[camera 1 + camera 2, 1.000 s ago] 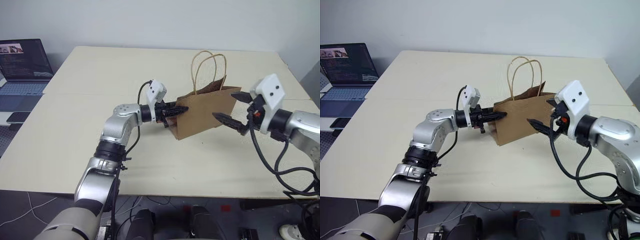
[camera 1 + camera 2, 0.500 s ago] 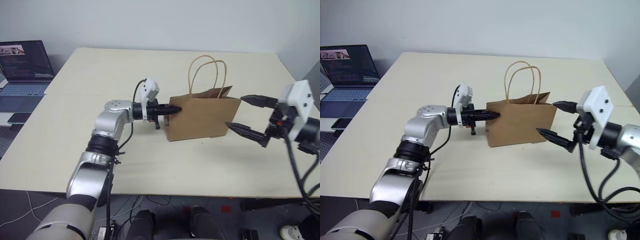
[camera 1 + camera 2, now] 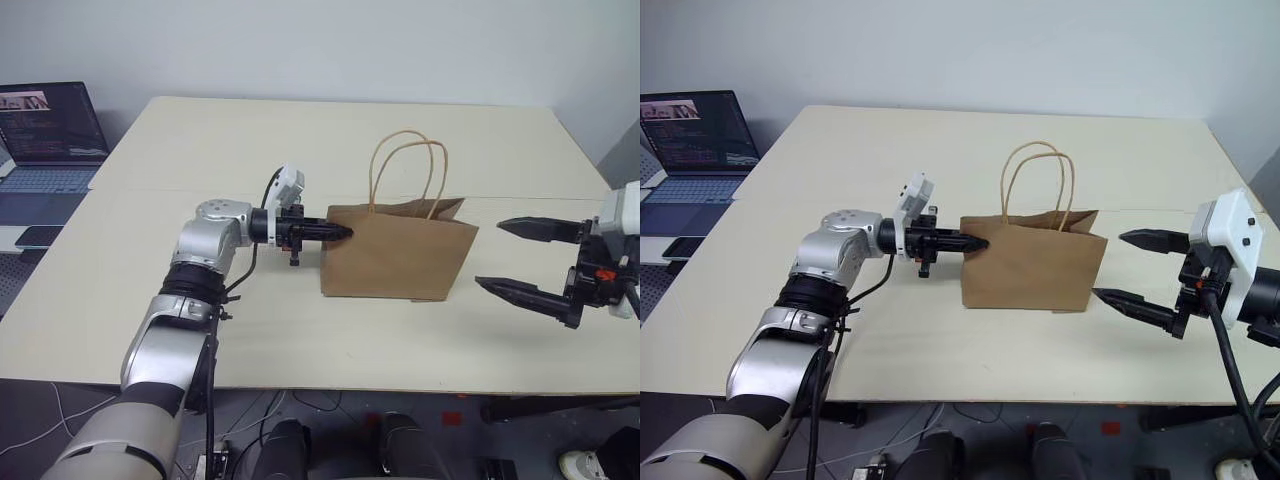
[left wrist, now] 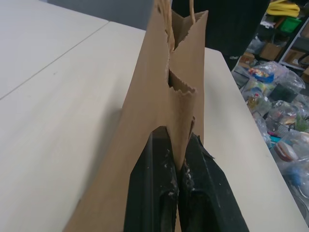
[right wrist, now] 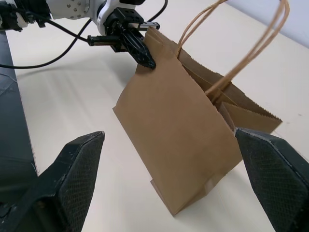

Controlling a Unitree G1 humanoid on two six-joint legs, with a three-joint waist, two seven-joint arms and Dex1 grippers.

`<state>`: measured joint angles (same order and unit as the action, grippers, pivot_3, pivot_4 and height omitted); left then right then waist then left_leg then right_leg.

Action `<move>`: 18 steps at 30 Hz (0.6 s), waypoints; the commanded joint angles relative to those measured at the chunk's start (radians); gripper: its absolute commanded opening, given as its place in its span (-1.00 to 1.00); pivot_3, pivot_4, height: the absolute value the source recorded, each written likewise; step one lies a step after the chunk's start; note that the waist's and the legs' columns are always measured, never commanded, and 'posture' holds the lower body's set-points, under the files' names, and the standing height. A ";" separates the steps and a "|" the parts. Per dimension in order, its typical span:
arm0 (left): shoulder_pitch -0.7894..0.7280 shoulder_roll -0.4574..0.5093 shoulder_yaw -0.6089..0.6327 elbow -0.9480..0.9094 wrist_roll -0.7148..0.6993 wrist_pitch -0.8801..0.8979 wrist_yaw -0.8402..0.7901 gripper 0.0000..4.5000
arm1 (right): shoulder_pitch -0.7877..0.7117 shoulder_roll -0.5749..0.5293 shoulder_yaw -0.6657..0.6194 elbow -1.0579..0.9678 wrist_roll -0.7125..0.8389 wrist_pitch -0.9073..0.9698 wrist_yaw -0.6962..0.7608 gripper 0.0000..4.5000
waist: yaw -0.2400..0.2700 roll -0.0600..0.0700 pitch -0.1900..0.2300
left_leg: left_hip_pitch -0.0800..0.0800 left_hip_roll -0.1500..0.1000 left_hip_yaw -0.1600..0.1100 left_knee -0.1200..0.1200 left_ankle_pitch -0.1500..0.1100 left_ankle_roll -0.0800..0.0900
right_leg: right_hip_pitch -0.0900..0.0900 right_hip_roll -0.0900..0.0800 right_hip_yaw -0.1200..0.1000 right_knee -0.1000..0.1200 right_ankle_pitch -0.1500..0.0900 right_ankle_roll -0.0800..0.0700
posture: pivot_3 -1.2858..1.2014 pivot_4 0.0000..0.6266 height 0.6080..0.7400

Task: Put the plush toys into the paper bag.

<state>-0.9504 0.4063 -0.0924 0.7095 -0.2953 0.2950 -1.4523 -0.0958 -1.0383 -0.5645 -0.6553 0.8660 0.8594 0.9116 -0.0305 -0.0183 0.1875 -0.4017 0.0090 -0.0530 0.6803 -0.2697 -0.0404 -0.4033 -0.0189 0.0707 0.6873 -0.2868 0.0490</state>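
on the table [image 3: 200, 140] the bag [image 3: 395, 260] stands upright, its edge pinched in the left gripper [image 3: 335, 232] while the right gripper [image 3: 535, 262] gapes wide beside it, so a tug could tip or tear it.

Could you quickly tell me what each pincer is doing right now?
Left pincer: shut on the paper bag's edge.
Right pincer: open, holding nothing.

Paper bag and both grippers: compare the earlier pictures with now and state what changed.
The left gripper, shut on the paper bag's side edge, dragged the bag leftward. The open right gripper drew back, away from the bag's other end. The bag stayed upright on the table; the laptop did not move.
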 commanded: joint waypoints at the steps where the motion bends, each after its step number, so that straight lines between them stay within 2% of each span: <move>1: -0.038 -0.003 -0.008 0.050 0.048 -0.091 0.018 -0.99 | 0.002 -0.017 -0.019 -0.014 0.003 -0.019 -0.003 1.00 | 0.001 0.000 0.000 | 0.000 0.000 0.000 0.000 0.000 0.000 | 0.000 0.000 0.000 0.000 0.000 0.000 | 0.03 -0.52 1.00; 5: -0.073 0.005 -0.018 0.087 0.057 -0.104 -0.044 -0.99 | 0.009 -0.020 -0.019 -0.014 0.002 -0.020 -0.006 1.00 | 0.001 0.000 0.000 | 0.000 0.000 0.000 0.000 0.000 0.000 | 0.000 0.000 0.000 0.000 0.000 0.000 | 0.03 -0.52 1.00; 6: -0.078 0.007 -0.019 0.092 0.064 -0.116 -0.047 -0.90 | 0.010 -0.019 -0.019 -0.015 0.002 -0.021 -0.006 1.00 | 0.001 0.000 0.000 | 0.000 0.000 0.000 0.000 0.000 0.000 | 0.000 0.000 0.000 0.000 0.000 0.000 | 0.03 -0.52 1.00; 11: -0.089 0.020 -0.025 0.093 0.071 -0.106 -0.094 -0.34 | 0.025 -0.020 -0.012 -0.022 -0.006 -0.028 -0.005 1.00 | 0.001 0.000 0.000 | 0.000 0.000 0.000 0.000 0.000 0.000 | 0.000 0.000 0.000 0.000 0.000 0.000 | 0.03 -0.52 1.00; 18: -0.066 0.056 -0.020 0.064 0.099 -0.118 -0.069 0.59 | 0.033 -0.026 0.003 0.003 -0.034 -0.052 -0.004 1.00 | 0.000 0.000 0.000 | 0.000 0.000 0.000 0.000 0.000 0.000 | 0.000 0.000 0.000 0.000 0.000 0.000 | 0.03 -0.52 1.00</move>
<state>-1.0120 0.4441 -0.1219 0.8023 -0.2036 0.1883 -1.5349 -0.0598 -1.0473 -0.5546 -0.6535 0.8455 0.8327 0.9079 -0.0308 -0.0184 0.1875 -0.4016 0.0094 -0.0531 0.6803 -0.2696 -0.0403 -0.4033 -0.0185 0.0707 0.6874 -0.2868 0.0490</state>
